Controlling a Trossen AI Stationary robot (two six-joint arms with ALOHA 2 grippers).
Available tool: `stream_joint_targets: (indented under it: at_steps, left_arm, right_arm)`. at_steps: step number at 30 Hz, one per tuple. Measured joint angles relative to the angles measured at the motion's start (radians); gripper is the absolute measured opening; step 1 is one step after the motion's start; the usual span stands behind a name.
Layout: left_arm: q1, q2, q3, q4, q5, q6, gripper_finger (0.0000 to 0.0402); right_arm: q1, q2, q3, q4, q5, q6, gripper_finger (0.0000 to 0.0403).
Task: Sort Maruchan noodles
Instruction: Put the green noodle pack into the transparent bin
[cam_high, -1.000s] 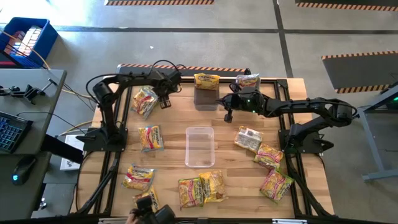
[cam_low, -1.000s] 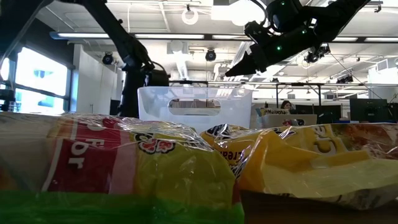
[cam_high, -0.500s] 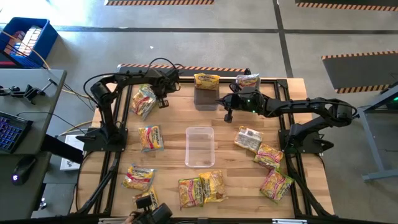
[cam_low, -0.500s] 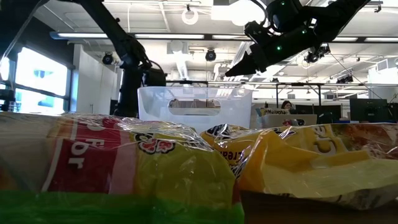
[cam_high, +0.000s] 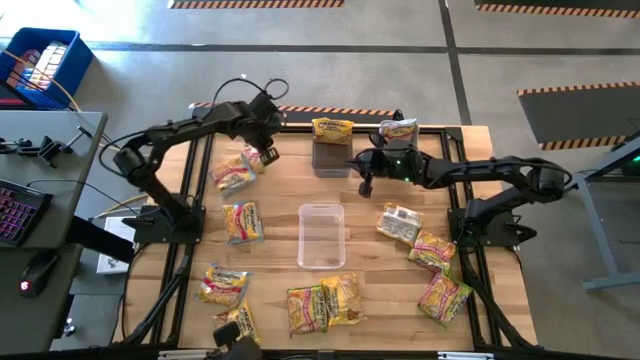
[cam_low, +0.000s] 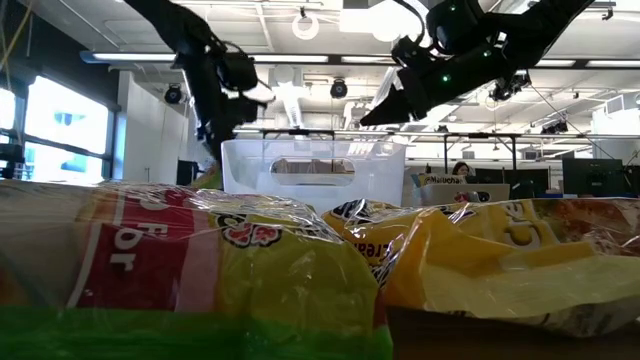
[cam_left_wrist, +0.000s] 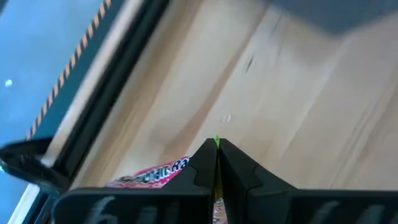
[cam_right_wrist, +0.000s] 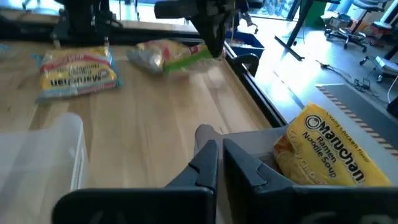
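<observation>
My left gripper (cam_high: 262, 152) is at the table's far left, shut on a red-and-green Maruchan packet (cam_high: 236, 173) that slants down below it. The right wrist view shows that packet (cam_right_wrist: 157, 55) hanging from the fingers. My right gripper (cam_high: 366, 186) hovers shut and empty beside a dark bin (cam_high: 330, 160), which has a yellow packet (cam_high: 332, 128) on it. That yellow packet (cam_right_wrist: 326, 152) also shows in the right wrist view. Several more packets lie flat on the table, such as the ones at left (cam_high: 243, 222) and right (cam_high: 400, 222). My left gripper pinches the packet's green end seam (cam_right_wrist: 186, 59) between its two fingers, and a sliver of the green edge (cam_left_wrist: 216, 142) pokes out past the tips. The fingers come from above, slanting down. The packet hangs tilted below them; whether its low end touches the table, I cannot tell.
An empty clear bin (cam_high: 321, 235) stands at the table's middle. Packets lie along the near edge (cam_high: 325, 303), at near left (cam_high: 222, 285), at right (cam_high: 432, 250) and at far right (cam_high: 398, 128). Bare wood lies between the bins and the left packets.
My left gripper has gone up and slightly toward the far edge, its arm swinging out to the left. The red-and-green packet has turned, and its green end has come up off the table with the gripper.
</observation>
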Motion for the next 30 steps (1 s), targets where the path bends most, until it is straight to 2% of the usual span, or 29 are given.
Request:
stream_joint_targets:
  at_steps: [8, 13, 19, 23, 27, 30]
  left_arm:
    - [0.001, -0.084, -0.025, 0.099, 0.081, -0.105, 0.0000]
    - [-0.011, -0.119, -0.025, 0.168, 0.124, -0.151, 0.0000]
    - [-0.033, -0.162, -0.024, 0.258, 0.174, -0.198, 0.0000]
    - [-0.041, -0.172, -0.024, 0.318, 0.234, -0.228, 0.0000]
    - [-0.041, -0.175, -0.024, 0.380, 0.293, -0.261, 0.0000]
    - [-0.040, -0.175, -0.024, 0.417, 0.305, -0.278, 0.0000]
  right_arm:
    - [0.000, 0.097, 0.047, 0.064, -0.003, 0.199, 0.0106]
    - [0.002, 0.201, 0.185, 0.047, -0.051, 0.333, 0.0175]
    - [0.008, 0.331, 0.425, -0.108, -0.063, 0.396, 0.0246]
    - [0.016, 0.406, 0.583, -0.181, -0.010, 0.445, 0.0267]
    - [0.020, 0.470, 0.710, -0.277, 0.093, 0.455, 0.0270]
    - [0.019, 0.505, 0.787, -0.328, 0.110, 0.471, 0.0271]
